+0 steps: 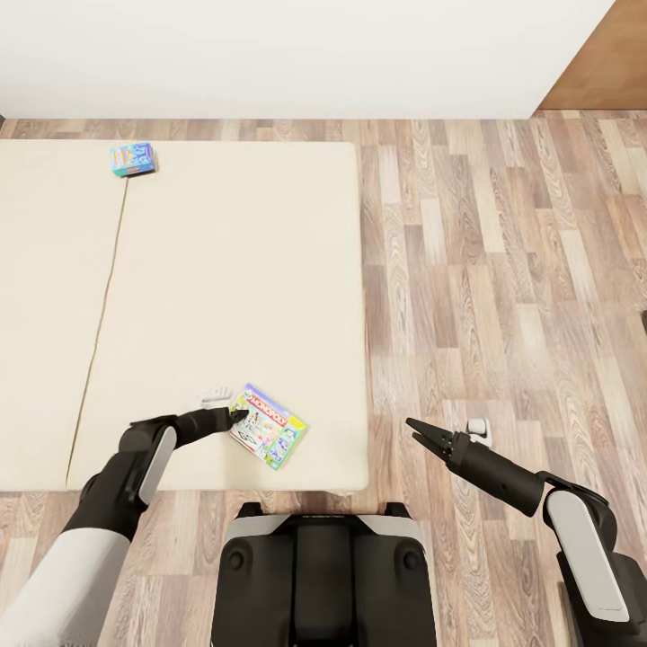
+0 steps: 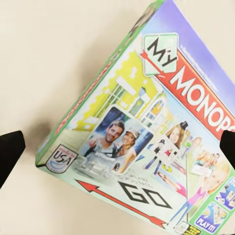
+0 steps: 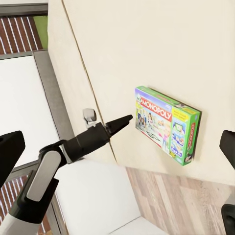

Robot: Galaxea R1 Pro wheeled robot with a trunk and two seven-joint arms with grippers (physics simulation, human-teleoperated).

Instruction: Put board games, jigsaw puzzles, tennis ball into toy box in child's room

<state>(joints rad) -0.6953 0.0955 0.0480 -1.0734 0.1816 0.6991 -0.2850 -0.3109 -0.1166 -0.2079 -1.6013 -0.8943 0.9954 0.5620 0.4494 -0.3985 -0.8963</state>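
The green-white Monopoly board game [image 1: 268, 438] lies flat on the cream bed [image 1: 225, 270], close to the bed's near right corner. My left gripper [image 1: 235, 416] is open, its tips right at the box's left edge. In the left wrist view the box [image 2: 147, 147] sits between the two spread black fingertips [image 2: 10, 152]. A light-blue board game [image 1: 132, 159] lies at the bed's far side. My right gripper [image 1: 420, 433] hangs open over the wood floor, right of the bed, holding nothing. The right wrist view shows the Monopoly box [image 3: 166, 125] and the left arm [image 3: 83, 142].
Wood-plank floor [image 1: 503, 270] stretches to the right of the bed. A white wall [image 1: 288, 54] runs behind it, with a brown door [image 1: 602, 54] at the far right. My dark base [image 1: 323, 575] stands against the bed's near edge.
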